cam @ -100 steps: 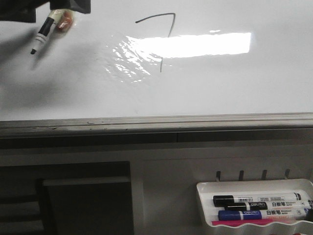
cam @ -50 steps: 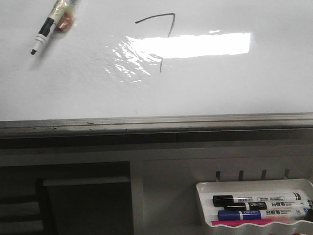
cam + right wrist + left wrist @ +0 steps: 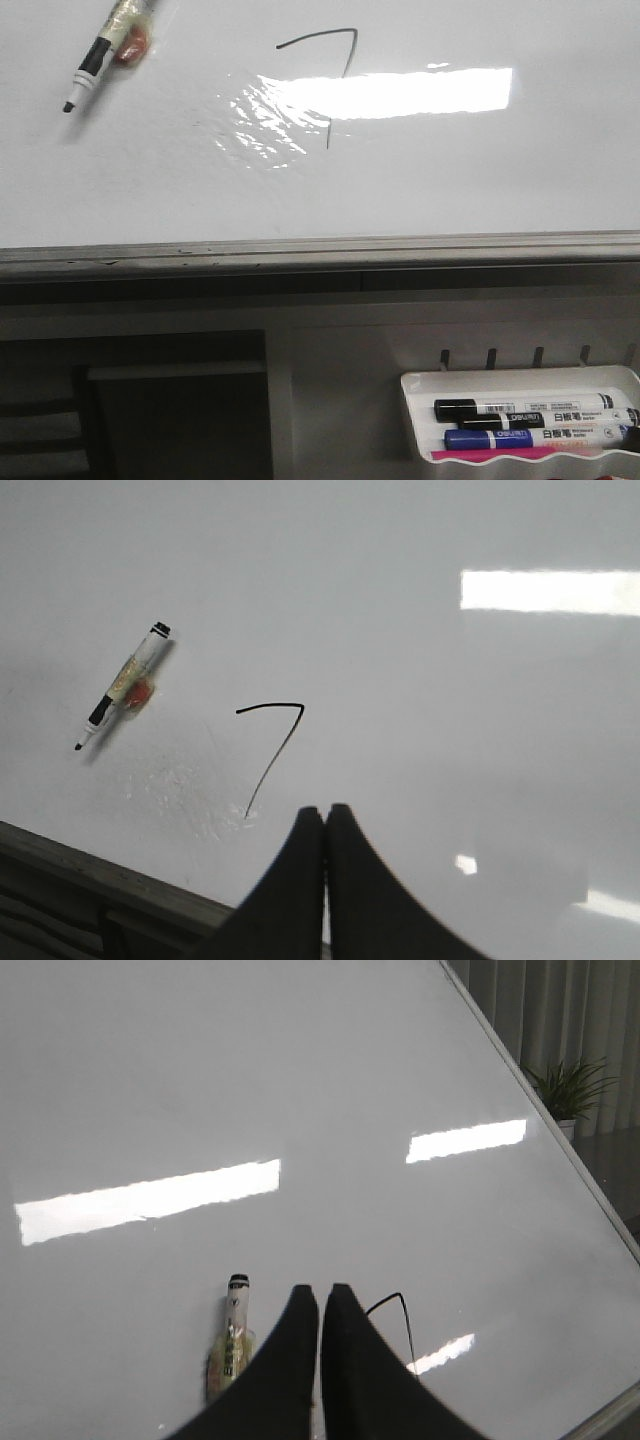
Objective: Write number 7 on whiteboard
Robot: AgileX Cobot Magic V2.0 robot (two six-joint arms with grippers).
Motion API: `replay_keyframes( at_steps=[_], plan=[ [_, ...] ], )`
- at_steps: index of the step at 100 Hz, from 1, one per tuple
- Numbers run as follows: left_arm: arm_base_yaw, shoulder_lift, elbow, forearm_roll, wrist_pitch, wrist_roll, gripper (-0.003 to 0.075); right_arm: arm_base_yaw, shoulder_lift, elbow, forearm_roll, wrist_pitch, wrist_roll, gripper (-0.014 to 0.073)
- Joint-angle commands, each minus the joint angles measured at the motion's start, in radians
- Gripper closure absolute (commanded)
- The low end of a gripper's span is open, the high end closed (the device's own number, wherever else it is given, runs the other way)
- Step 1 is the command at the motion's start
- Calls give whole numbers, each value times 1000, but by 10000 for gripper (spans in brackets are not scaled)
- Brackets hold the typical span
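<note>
Glossy white is filling your front view: the whiteboard (image 3: 480, 190) is lying flat, throwing a bright bar of glare with wrinkled reflections, and a grey metal frame (image 3: 320, 250) is edging its near side. You are seeing the number 7 (image 3: 335, 75) as a thin dark stroke near the board's middle, with an uncapped marker (image 3: 100, 58) resting well to its left. Your left gripper (image 3: 319, 1305) and right gripper (image 3: 326, 825) are both hanging above the board with black tapered jaws pressed together, holding nothing. Below, a white tray (image 3: 420, 400) is carrying spare markers (image 3: 535, 420).
</note>
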Motion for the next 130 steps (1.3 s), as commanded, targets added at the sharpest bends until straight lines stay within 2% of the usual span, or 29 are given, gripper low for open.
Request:
replay_keyframes(
  at_steps=[1, 20, 37, 130],
  plan=[
    [1, -87, 54, -7, -70, 1, 741, -3, -107, 75, 39, -62, -19, 657],
    [1, -305, 189, -76, -79, 1, 741, -3, -321, 223, 39, -69, -19, 657],
    [1, -415, 269, -85, -83, 1, 741, -3, -375, 264, 39, -82, -19, 657],
    [1, -428, 283, -98, -83, 1, 741, -3, -375, 264, 44, -80, -19, 657]
  ],
)
